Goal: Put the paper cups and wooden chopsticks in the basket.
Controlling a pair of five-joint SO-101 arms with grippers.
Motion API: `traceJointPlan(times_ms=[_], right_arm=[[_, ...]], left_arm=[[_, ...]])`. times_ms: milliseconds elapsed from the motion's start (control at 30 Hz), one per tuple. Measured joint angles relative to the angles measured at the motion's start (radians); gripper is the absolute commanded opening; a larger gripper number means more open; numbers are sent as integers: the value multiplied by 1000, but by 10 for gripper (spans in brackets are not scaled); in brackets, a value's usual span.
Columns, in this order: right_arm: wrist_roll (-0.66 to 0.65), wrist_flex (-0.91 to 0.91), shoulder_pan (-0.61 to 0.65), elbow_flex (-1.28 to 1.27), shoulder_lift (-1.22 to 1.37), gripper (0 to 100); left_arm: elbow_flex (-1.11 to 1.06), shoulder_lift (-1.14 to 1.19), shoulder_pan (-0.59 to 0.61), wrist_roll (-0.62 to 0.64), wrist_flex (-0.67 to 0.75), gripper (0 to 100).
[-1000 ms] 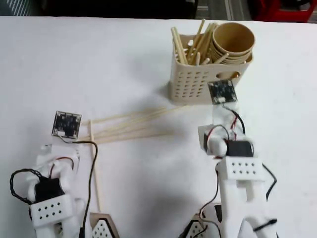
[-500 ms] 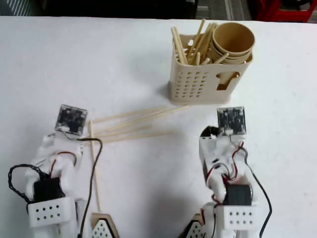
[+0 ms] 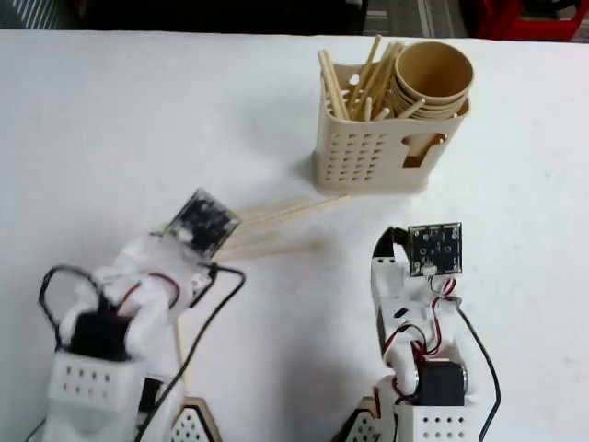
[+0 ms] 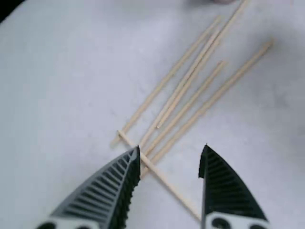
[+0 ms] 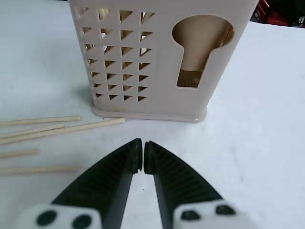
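High view: over on the left of the white bench (image 3: 138,110) the left arm (image 3: 120,322) leans in toward the middle, its wrist camera board hanging above the near ends of the loose chopsticks (image 3: 281,228). These wooden sticks lie flat on the bench in a loose fan that runs rightward to the foot of the basket (image 3: 368,157), the farthest tip just beside its base.

From the left wrist camera, the left claw (image 4: 170,150) stands apart with nothing between its ribbed fingers, hovering over the fan (image 4: 190,95). One crossing chopstick (image 4: 157,174) lies across the ends of the others and passes under the gap of the claw. I cannot tell whether a fingertip touches it.

Further right, the cream perforated basket stands upright near the far edge. In its left part a bundle of upright chopsticks (image 3: 363,83) leans at various angles; in its right part sits a nested stack of paper cups (image 3: 433,74), mouths up.

In front of the basket is the right arm (image 3: 414,313), drawn back toward its base. Its wrist camera shows the right claw (image 5: 143,155) with tips together, gripping nothing, pointed at the basket wall (image 5: 143,62), where a cup (image 5: 200,43) shows through the keyhole cutout.
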State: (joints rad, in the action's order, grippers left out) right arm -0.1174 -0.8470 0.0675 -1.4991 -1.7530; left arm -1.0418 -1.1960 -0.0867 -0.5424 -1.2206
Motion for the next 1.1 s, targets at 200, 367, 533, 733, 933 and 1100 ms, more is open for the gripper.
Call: traceJointPlan(times_ms=[200, 367, 533, 733, 933, 1100], right_arm=[[0, 0, 0, 0, 0, 21], [-25, 0, 0, -6, -3, 21], [-28, 0, 2, -9, -6, 21], [-28, 0, 2, -9, -6, 21], [-28, 0, 2, -9, -6, 21], [-28, 0, 2, -9, -6, 21]], left_arm=[[117, 330, -25, -120, 18, 248], [192, 589, -94, -157, 100, 248], [299, 841, -112, -158, 163, 248], [486, 1155, -112, -158, 167, 248], [663, 1409, -112, -158, 141, 234], [853, 1577, -114, -158, 6, 149]])
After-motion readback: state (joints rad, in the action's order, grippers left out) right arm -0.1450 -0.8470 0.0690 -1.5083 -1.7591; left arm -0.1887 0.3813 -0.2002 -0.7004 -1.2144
